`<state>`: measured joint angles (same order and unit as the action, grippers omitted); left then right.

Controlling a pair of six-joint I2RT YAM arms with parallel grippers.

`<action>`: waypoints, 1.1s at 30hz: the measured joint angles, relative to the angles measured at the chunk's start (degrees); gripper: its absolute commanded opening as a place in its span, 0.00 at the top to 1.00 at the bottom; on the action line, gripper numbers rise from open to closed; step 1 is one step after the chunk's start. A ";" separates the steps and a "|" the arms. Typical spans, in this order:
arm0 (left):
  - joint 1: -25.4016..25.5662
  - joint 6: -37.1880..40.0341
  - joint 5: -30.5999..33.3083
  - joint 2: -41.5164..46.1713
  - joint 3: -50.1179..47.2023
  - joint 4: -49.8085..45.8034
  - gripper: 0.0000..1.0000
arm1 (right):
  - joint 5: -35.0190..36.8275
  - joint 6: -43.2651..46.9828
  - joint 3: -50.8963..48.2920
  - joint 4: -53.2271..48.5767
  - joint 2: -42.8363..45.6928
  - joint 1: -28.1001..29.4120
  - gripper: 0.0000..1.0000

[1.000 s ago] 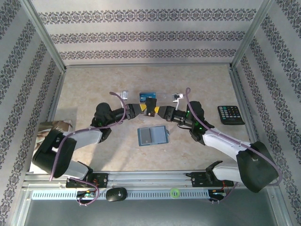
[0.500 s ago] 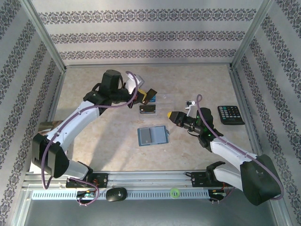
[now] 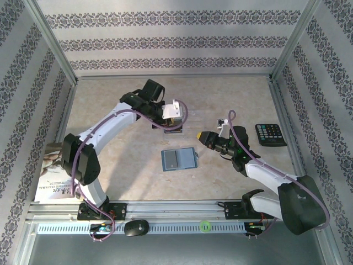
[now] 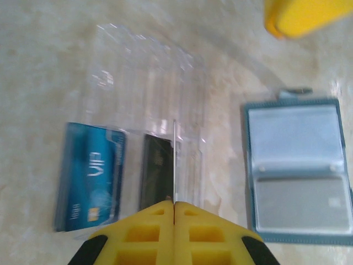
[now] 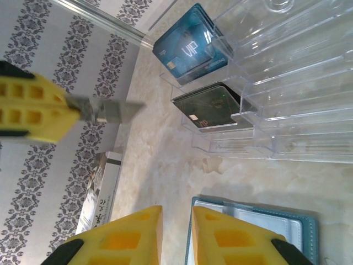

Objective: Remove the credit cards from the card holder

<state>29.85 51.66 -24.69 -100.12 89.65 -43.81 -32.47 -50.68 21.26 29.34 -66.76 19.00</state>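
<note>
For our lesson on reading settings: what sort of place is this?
Probably a robot test cell: two arms bolted to a rail, patterned walls in metal framing, and a marble-look tabletop.

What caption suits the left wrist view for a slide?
Left gripper pinches a thin card over the clear rack; card holder lies open.

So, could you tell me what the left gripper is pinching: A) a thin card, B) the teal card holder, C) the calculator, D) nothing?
A: the left gripper is shut on a thin card seen edge-on, while the card holder lies open apart from it.
</note>
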 measured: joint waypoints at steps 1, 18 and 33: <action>0.42 1.07 0.59 -0.74 0.00 -0.59 1.00 | 0.00 0.00 0.00 -0.02 -0.22 -0.15 0.79; 2.67 7.74 8.55 -5.95 -0.02 1.75 1.00 | -0.02 0.00 0.24 -0.04 -1.79 -0.46 0.78; 3.65 6.75 13.27 -7.02 -0.74 5.88 1.00 | -0.42 0.00 4.46 0.44 -4.98 -0.90 0.79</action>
<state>33.50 58.41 -11.42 -107.13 88.90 -37.93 -32.88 -50.68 25.71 29.78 -71.75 18.11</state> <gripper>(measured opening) 0.063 0.215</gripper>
